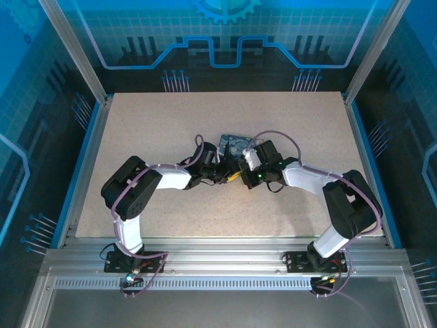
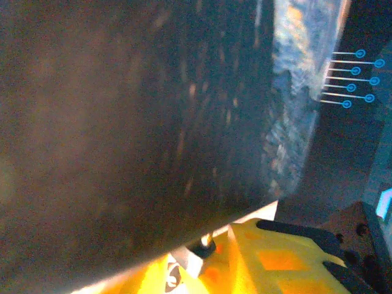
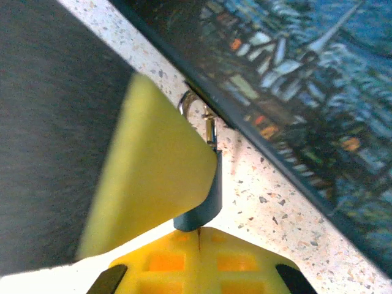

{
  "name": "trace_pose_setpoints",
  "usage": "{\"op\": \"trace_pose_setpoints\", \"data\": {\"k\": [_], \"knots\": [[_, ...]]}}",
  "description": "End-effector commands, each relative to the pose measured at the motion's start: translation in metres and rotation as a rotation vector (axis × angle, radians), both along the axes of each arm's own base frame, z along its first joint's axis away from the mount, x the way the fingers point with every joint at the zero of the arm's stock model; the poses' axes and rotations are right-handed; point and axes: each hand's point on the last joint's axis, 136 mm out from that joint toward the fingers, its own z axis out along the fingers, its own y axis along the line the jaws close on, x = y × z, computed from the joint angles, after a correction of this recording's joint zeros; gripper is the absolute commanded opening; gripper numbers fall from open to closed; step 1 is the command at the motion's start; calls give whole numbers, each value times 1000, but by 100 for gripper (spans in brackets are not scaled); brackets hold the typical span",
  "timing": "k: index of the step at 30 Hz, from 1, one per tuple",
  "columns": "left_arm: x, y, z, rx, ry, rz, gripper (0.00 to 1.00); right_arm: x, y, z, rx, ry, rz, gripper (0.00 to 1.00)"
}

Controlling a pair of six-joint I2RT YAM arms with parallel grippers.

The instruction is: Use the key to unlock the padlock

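Right gripper, fingers pressed together, pinches a small grey piece below a silver loop at the printed box's edge; whether it is padlock or key is unclear. Left gripper is beside the box, and I cannot tell its opening.

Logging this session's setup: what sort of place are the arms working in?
Probably a lab robot test cell: an aluminium frame encloses a speckled tabletop, with blue circuit-pattern backdrop panels behind it.
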Motion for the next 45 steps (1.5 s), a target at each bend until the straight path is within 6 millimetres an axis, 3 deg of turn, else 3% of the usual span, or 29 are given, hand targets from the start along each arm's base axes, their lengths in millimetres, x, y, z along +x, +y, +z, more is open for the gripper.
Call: {"op": "trace_pose_setpoints", "data": {"k": [1,11,17,24,35,45], "knots": [[-7,4,-11,-18,52,3,34,-3,0,-9,-22,16,0,0],[-11,27,-6,-45,44,50,37,-4,-8,-7,-75,-1,11,0],[-20,46,-4,-38,34,69,38,1,-4,11,-134,-54,55,0],[-27,60,-3,-34,22,84,39,-9,9,7,-221,-66,147,0],[-26,64,-1,-50,18,90,39,-11,8,-8,-310,-3,167,0],[-26,66,5,-61,4,85,40,-11,6,9,-312,-49,190,0]]}}
